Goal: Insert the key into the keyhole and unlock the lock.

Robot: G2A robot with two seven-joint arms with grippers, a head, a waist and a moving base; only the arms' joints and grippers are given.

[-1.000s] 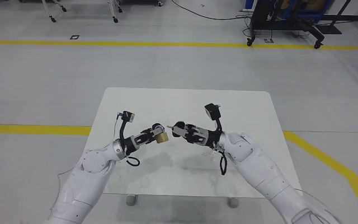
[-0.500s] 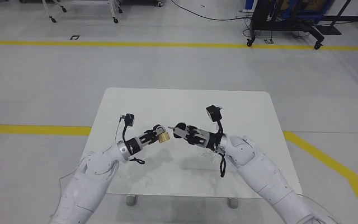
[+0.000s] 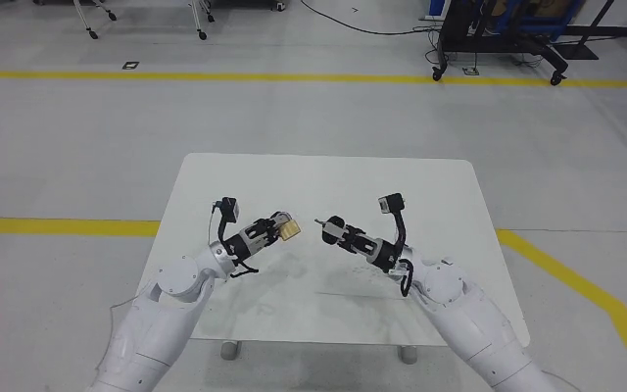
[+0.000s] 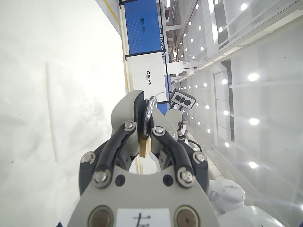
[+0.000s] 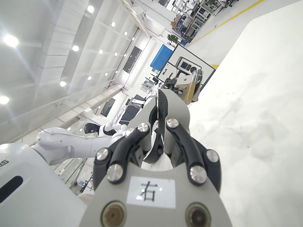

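Observation:
A brass padlock (image 3: pixel 287 231) hangs above the middle of the white table (image 3: pixel 411 186), with my left gripper (image 3: pixel 277 226) shut on it. In the left wrist view the lock's steel shackle sits between the pads and its brass body shows below them. My right gripper (image 3: pixel 332 228) faces it from the right, shut on a key (image 3: pixel 319 222) whose tip points at the lock across a short gap. The key's thin blade (image 5: pixel 156 102) runs along the right gripper's pad, and the padlock (image 5: pixel 190 90) shows beyond it in the left gripper.
Bare white tabletop lies under and around both grippers. Yellow floor lines (image 3: pixel 294 75) run behind and beside the table. A black wheeled frame (image 3: pixel 500 39) stands on the floor far back right.
My right gripper has drawn back to the right with the key, widening the gap to the lock. The left gripper has shifted slightly down and forward with the padlock.

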